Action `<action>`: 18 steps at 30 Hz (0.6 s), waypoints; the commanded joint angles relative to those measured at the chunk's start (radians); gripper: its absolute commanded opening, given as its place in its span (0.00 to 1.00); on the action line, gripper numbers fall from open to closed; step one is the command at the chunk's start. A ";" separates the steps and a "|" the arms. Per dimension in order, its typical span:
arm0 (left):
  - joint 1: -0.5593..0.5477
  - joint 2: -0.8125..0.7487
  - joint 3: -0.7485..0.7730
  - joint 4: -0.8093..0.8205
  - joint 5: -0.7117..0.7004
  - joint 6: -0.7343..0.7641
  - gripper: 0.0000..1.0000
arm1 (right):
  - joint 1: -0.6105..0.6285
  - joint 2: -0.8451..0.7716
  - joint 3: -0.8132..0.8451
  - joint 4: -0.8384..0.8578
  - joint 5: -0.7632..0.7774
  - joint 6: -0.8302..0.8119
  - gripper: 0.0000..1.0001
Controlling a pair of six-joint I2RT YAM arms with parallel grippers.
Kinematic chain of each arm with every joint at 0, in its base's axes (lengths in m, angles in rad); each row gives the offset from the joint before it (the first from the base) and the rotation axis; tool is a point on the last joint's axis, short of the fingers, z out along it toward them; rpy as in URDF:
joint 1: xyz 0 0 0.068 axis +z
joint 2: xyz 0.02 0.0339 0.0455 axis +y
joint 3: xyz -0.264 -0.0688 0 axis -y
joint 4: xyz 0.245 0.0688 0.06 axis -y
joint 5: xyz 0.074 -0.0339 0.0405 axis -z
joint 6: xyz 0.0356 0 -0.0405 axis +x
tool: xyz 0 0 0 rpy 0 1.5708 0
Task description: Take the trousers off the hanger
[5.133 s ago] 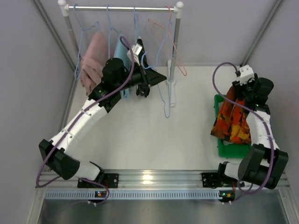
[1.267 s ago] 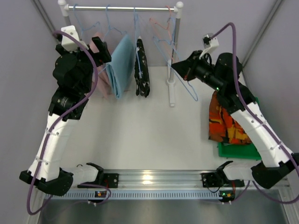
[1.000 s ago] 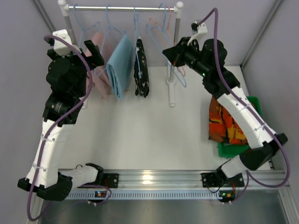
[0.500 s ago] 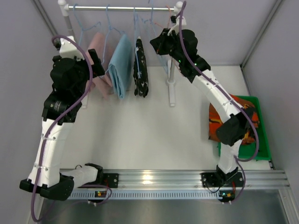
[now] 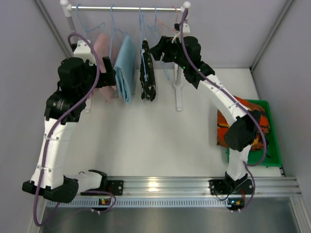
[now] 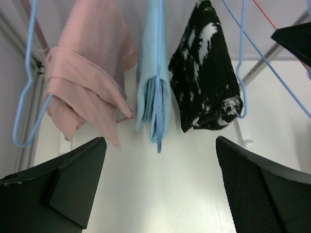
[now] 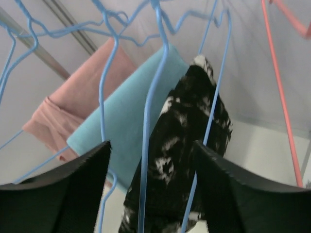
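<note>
The orange-red trousers (image 5: 224, 127) lie slumped over the green bin (image 5: 270, 143) at the table's four o'clock, off any hanger. Soft, light and limp, they likely want pinching at a thick fold. The left gripper (image 6: 159, 150) gapes wide; the right gripper (image 7: 150, 145) stands spread by a blue hanger (image 7: 147, 116).

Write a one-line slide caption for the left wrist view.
Open left gripper faces a pink garment, a light-blue garment and a black speckled garment hanging on blue hangers.

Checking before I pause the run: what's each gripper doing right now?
Left gripper: open, holding nothing.
Right gripper: open, fingers apart, nothing gripped.
</note>
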State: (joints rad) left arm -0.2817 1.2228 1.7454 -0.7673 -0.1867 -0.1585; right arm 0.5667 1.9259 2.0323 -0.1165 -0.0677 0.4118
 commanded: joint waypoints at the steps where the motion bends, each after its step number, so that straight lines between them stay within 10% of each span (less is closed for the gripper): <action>1: 0.006 -0.002 0.022 -0.046 0.121 0.002 0.99 | 0.004 -0.128 -0.084 0.084 -0.018 -0.011 0.71; 6: 0.006 0.001 0.002 -0.066 0.225 0.031 0.99 | 0.002 -0.264 -0.227 0.048 -0.004 -0.086 0.98; 18: 0.006 -0.026 -0.037 -0.058 0.119 0.076 0.99 | 0.001 -0.761 -0.581 -0.104 0.060 -0.306 0.99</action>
State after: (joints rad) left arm -0.2817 1.2209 1.7199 -0.8387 0.0040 -0.1047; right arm 0.5663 1.2514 1.5082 -0.1516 -0.0475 0.1974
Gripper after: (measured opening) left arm 0.989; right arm 0.993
